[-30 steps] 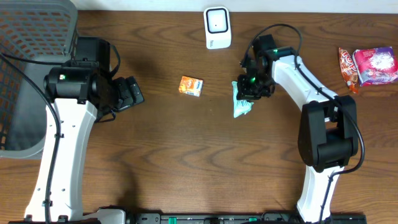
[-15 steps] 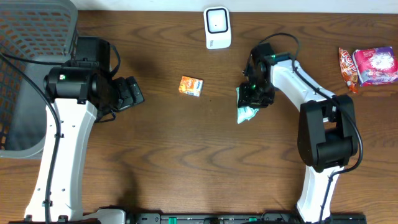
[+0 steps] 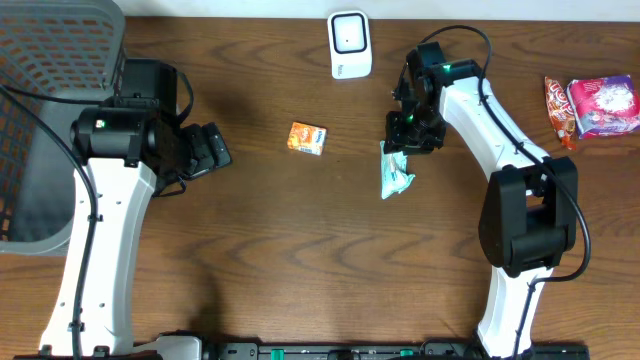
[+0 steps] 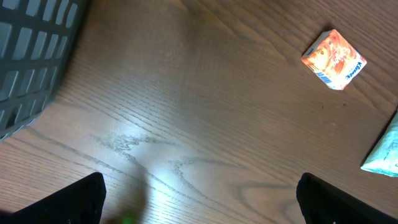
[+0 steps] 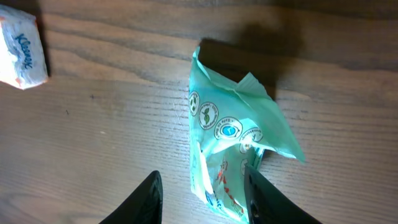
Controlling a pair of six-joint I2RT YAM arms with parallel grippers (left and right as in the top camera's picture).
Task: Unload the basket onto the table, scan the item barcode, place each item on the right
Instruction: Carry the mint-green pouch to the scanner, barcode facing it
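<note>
Basket (image 3: 45, 70) occupies the table's far left corner. Left gripper (image 3: 212, 150) hovers beside it over bare wood, jaws fully spread, holding nothing. Orange pack (image 3: 307, 138) lies flat near table centre. Scanner (image 3: 349, 44) stands at the far edge, just right of centre. Green packet (image 3: 394, 172) lies crumpled on the wood below the scanner, well apart from it. Right gripper (image 5: 200, 186) sits over the packet's upper end, jaws partly spread; left finger (image 5: 149, 199) is clear of the packet. Snack packs (image 3: 592, 108) lie at the far right.
</note>
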